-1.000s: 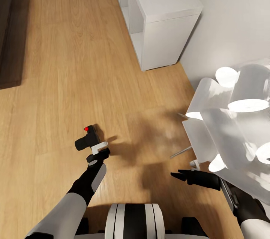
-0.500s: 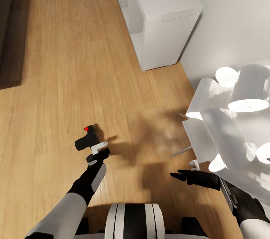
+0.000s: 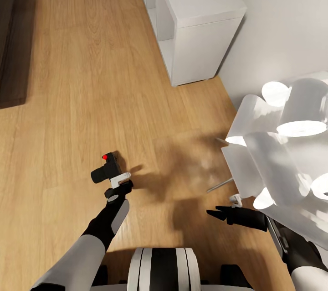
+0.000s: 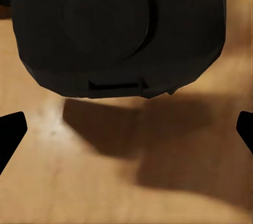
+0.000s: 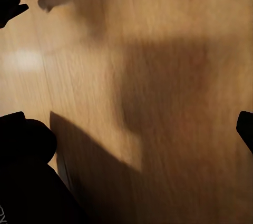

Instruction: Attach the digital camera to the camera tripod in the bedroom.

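Camera (image 3: 105, 170) just beyond left pincer (image 3: 119, 181); both pincers (image 3: 217, 213) spread, holding nothing.

Matt black digital camera (image 3: 104, 170) — plastic-looking; wood-plank floor (image 3: 82, 76), smooth satin; shelf unit (image 3: 196, 17) — matt white.

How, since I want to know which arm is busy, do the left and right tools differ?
The left tool is open and empty, with the black camera near its tip; the right tool is open and empty too. The left tool points forward over open floor; the right tool points sideways, across the robot's front, beside the white lamp. Both are black and hang above the wood floor.
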{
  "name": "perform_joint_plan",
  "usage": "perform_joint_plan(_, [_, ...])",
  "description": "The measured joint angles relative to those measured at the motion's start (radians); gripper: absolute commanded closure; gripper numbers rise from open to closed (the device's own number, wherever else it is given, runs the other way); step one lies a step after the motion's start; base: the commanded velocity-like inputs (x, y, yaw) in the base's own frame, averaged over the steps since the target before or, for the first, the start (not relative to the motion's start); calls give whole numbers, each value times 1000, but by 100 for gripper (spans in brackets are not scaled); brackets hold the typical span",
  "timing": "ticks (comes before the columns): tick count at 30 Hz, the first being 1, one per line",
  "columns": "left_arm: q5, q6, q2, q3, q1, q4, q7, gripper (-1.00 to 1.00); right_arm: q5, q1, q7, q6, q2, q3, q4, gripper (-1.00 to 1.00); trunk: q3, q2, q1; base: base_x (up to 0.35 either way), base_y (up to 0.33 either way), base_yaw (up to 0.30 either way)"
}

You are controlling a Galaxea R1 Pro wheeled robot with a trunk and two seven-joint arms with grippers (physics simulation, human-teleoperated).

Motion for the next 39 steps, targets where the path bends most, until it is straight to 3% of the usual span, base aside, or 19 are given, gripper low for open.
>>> perform_joint_plan(8, [2,-38,-2,-39,1,6,1,-100,-1,0,0,0,7,-4,-1,-100,0,0,0,0,0,0])
perform_joint_plan(17, [3,-3,2,-2,2,-18,0,-100,7,1,-4,1,15,0,-2,-100,0,0,0,0,0,0])
perform_joint_plan(39, [3,-4,0,-1,2,-18,1,-100,7,1,-4,0,15,-1,-2,-100,0,0,0,0,0,0])
